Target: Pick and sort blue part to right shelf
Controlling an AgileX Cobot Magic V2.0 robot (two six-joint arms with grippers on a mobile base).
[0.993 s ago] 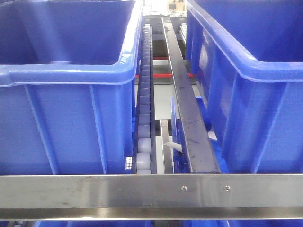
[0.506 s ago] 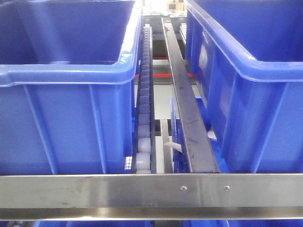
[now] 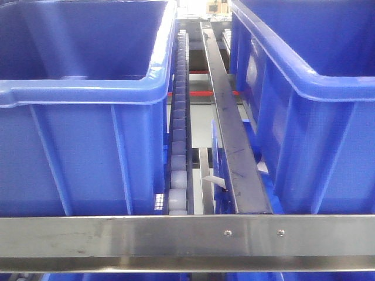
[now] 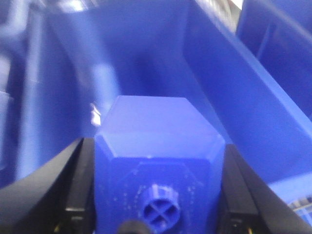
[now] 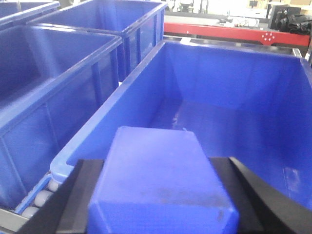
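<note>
The left claw point(image 4: 158, 204) is shut tight on a blue part point(image 4: 156, 131) and holds it over the inside of a blue bin point(image 4: 234, 83). The right claw point(image 5: 161, 204) grips a blue block point(image 5: 156, 165) just above the near rim of a second bin point(image 5: 234, 83). I think the step in hand is bringing the parts to the shelf point(image 3: 176, 237), so next each claw should go further over its bin, go down a little and open so nothing lands on a rim.
</note>
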